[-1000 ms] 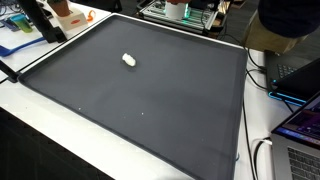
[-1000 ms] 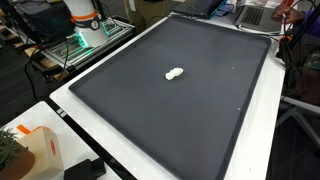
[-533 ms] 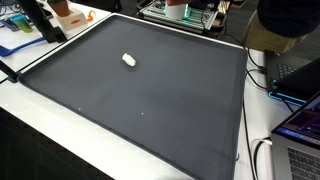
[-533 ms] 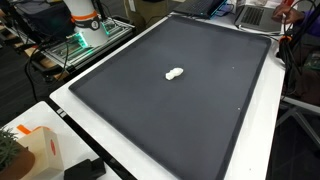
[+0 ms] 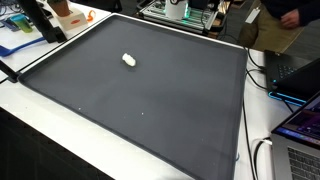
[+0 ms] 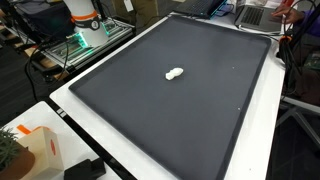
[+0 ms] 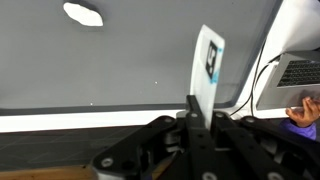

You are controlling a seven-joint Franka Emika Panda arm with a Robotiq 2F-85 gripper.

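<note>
Dark mat covers a white table in both exterior views; laptops and trailing cables crowd one edge, while an orange-and-white carton sits at a corner.

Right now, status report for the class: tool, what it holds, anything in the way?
Tool shut on white tagged card. Card sticks out over dark mat. Small white lump on mat, apart from card.

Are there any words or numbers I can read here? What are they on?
Nothing here can be read.
White card in the end effector: dark square mark, too blurred to read.
Orange-and-white box: print too small.
Laptop screen: too blurred.
</note>
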